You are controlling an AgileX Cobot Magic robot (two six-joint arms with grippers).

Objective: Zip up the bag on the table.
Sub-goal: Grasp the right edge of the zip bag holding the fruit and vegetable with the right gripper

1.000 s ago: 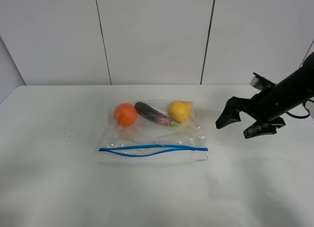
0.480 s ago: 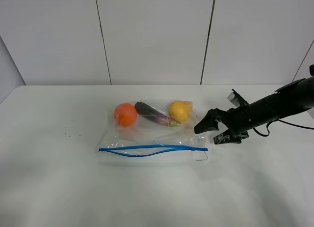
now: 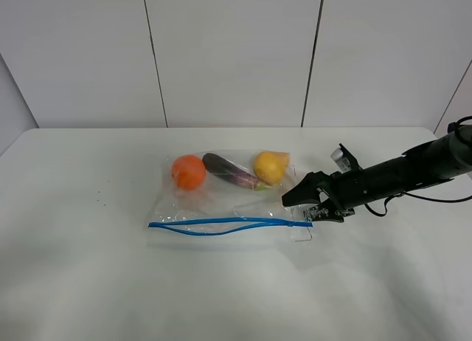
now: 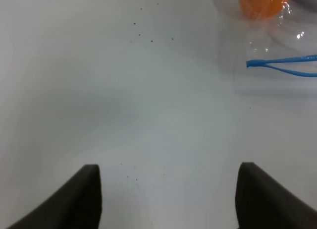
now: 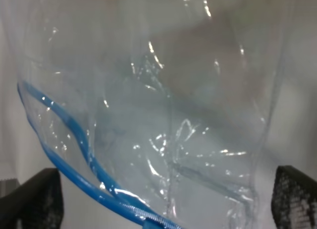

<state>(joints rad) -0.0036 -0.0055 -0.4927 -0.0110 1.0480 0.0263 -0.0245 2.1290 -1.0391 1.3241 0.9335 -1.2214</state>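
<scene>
The bag [image 3: 228, 201] lies flat in the middle of the table [image 3: 88, 282], with an orange [image 3: 188, 171], an eggplant [image 3: 230, 171] and a yellow fruit [image 3: 270, 166] showing through it. Its blue zip strip [image 3: 221, 224] runs along the near edge, and the two blue lines gape apart in the middle. My right gripper [image 3: 306, 205] is low at the strip's right end, open. In the right wrist view its fingertips [image 5: 34, 197] stand wide on either side of the clear plastic and blue strip [image 5: 74, 135]. My left gripper [image 4: 168, 199] is open over bare table, short of the bag's left end [image 4: 277, 60].
A white panelled wall [image 3: 236, 53] stands behind the table's far edge. A few tiny dark specks [image 3: 103, 202] lie on the table left of the bag. The right arm [image 3: 398, 173] stretches in low from the right.
My right arm has swung left and down from beside the table's right side to the bag's right end. The bag and left gripper have not moved.
</scene>
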